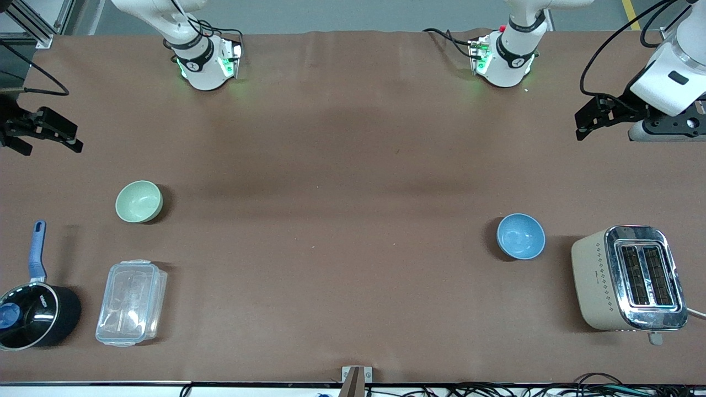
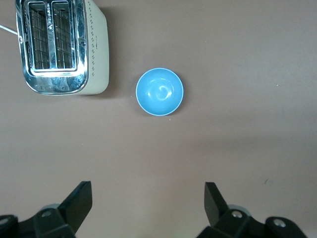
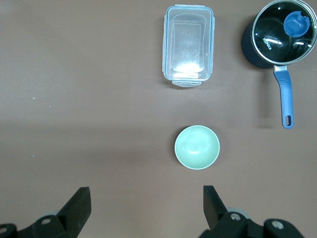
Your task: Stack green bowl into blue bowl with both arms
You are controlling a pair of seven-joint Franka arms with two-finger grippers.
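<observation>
Neither bowl is in hand; the stacking has not begun. The green bowl (image 1: pixel 139 202) sits upright on the bench (image 1: pixel 342 220) toward the right arm's end, and the blue bowl (image 1: pixel 520 236) sits upright toward the left arm's end, well apart from it.

The right gripper (image 1: pixel 47 132) hangs over bare bench at its own end, jaws spread wide and empty, its wrist camera looking down on the green bowl. The left gripper (image 1: pixel 598 116) hangs likewise over its end, jaws wide and empty, with the blue bowl in its wrist view. In my judgement each arm is posed to take the bowl on its side.

Obstructions: a clear lidded container (image 1: pixel 131 303) and a black pot (image 1: pixel 36 309) with a blue handle lie nearer the camera than the green bowl. A toaster (image 1: pixel 626 278) stands just beside the blue bowl. The bench between the bowls is open.
</observation>
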